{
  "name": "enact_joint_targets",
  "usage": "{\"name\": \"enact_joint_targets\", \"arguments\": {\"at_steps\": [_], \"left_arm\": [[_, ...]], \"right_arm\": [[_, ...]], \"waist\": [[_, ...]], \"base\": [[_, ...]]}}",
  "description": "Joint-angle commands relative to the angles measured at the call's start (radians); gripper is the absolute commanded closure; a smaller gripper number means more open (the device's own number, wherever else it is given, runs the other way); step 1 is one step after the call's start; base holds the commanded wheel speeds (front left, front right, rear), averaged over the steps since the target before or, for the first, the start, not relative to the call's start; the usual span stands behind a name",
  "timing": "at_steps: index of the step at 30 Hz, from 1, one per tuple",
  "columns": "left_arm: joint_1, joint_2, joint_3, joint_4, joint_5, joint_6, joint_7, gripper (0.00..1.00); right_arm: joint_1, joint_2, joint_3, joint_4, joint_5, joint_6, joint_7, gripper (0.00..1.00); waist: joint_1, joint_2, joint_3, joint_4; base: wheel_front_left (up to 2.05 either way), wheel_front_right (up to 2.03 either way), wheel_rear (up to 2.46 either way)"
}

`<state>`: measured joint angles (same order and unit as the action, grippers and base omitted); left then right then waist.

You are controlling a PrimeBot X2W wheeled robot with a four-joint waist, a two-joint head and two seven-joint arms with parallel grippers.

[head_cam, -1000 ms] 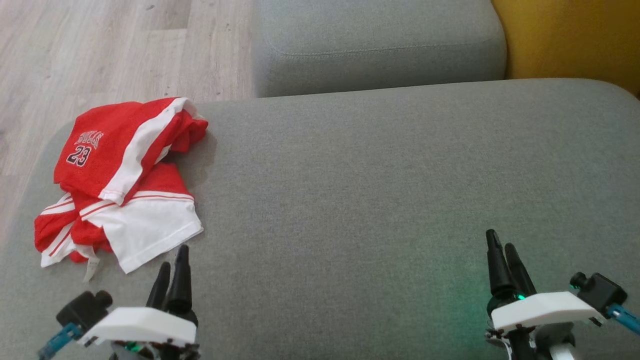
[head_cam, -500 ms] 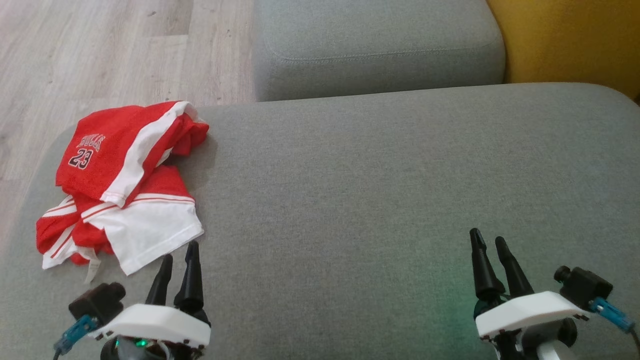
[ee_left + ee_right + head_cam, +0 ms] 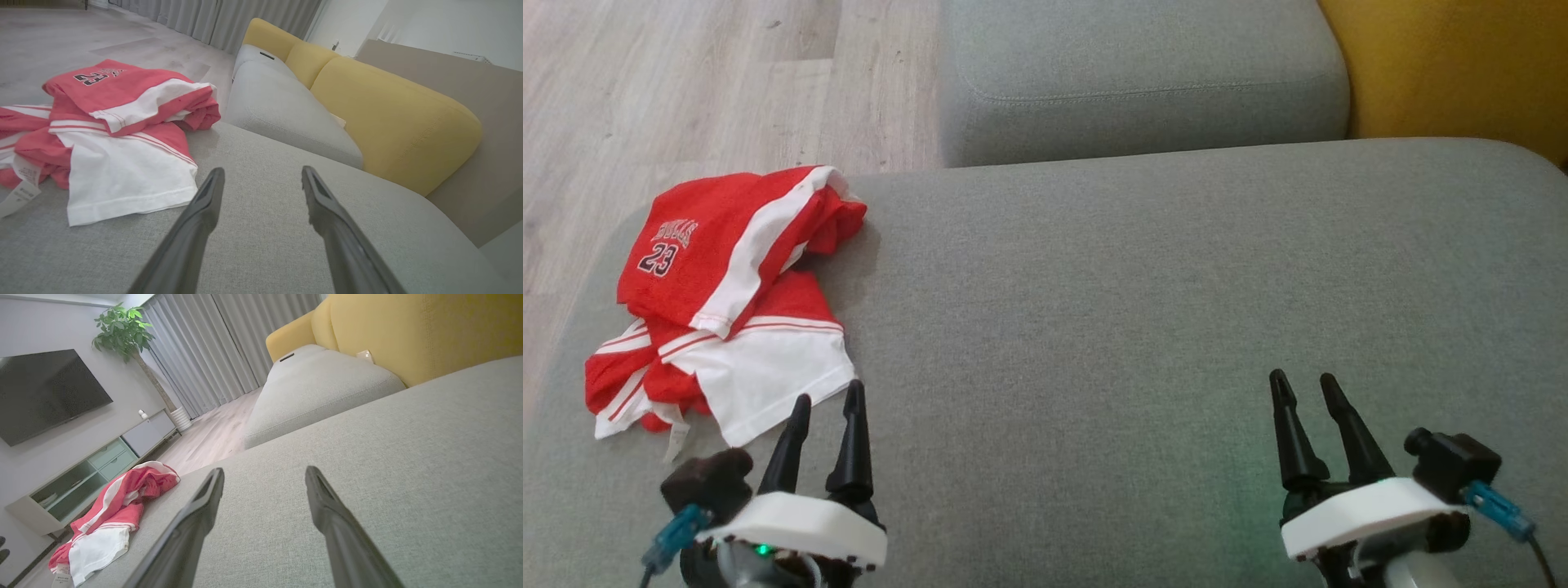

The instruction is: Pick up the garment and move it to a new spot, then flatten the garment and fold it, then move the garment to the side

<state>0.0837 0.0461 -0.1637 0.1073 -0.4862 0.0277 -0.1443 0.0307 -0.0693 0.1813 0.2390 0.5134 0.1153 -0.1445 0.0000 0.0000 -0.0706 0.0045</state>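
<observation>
We are looking down on a wide grey seat cushion (image 3: 1143, 310), its woven fabric lying smooth across the middle. The garment (image 3: 723, 302), a red and white jersey showing the number 23, is lying crumpled in a loose heap at the cushion's left end, close to the rounded edge. A white tag (image 3: 18, 194) is trailing out from its near side.

We are holding our left gripper (image 3: 828, 392) low over the cushion, just beside the heap's white hem. Its two dark fingers are standing spread with nothing between them. Our right gripper (image 3: 1303, 376) is hovering well apart from the cloth, over the right part of the seat, its fingers likewise spread and gripping nothing.

Beyond the seat a second grey cushion (image 3: 1135, 73) is sitting, and yellow back cushions (image 3: 388, 110) are running along behind both. Pale wood flooring (image 3: 686, 90) is stretching away past the garment's end.

In the right wrist view a dark television (image 3: 45, 392) is hanging on the wall. A low cabinet (image 3: 90, 465) is standing beneath it, a leafy plant (image 3: 122, 326) is rising in the corner, and grey curtains (image 3: 212, 347) are hanging beside it.
</observation>
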Motion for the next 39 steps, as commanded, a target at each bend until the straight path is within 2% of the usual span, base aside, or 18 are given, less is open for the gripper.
{"name": "enact_joint_targets", "arguments": {"at_steps": [1, 25, 33, 39], "left_arm": [[-0.027, 0.01, 0.013, -0.047, 0.036, 0.008, -0.016, 0.0], [-0.001, 0.019, -0.037, -0.101, 0.335, 0.056, -0.087, 0.0], [0.014, 0.013, -0.025, -0.089, 0.39, 0.07, -0.107, 0.0], [0.02, 0.009, -0.018, -0.077, 0.424, 0.061, -0.117, 0.0]], "right_arm": [[-0.043, -0.005, 0.021, -0.042, -0.035, 0.011, -0.017, 0.0], [-0.029, 0.01, 0.064, -0.074, -0.337, 0.014, -0.086, 0.0], [-0.017, 0.013, 0.062, -0.07, -0.415, 0.015, -0.107, 0.0], [-0.01, 0.015, 0.046, -0.062, -0.455, 0.015, -0.117, 0.0]], "waist": [[0.0, 0.0, 0.0, 0.001], [0.0, 0.0, -0.033, -0.007], [0.0, 0.0, -0.036, -0.006], [0.0, 0.0, -0.038, 0.0]], "base": [[0.0, 0.0, 0.0], [0.0, 0.0, 0.0], [0.0, 0.0, 0.0], [0.0, 0.0, 0.0]]}}
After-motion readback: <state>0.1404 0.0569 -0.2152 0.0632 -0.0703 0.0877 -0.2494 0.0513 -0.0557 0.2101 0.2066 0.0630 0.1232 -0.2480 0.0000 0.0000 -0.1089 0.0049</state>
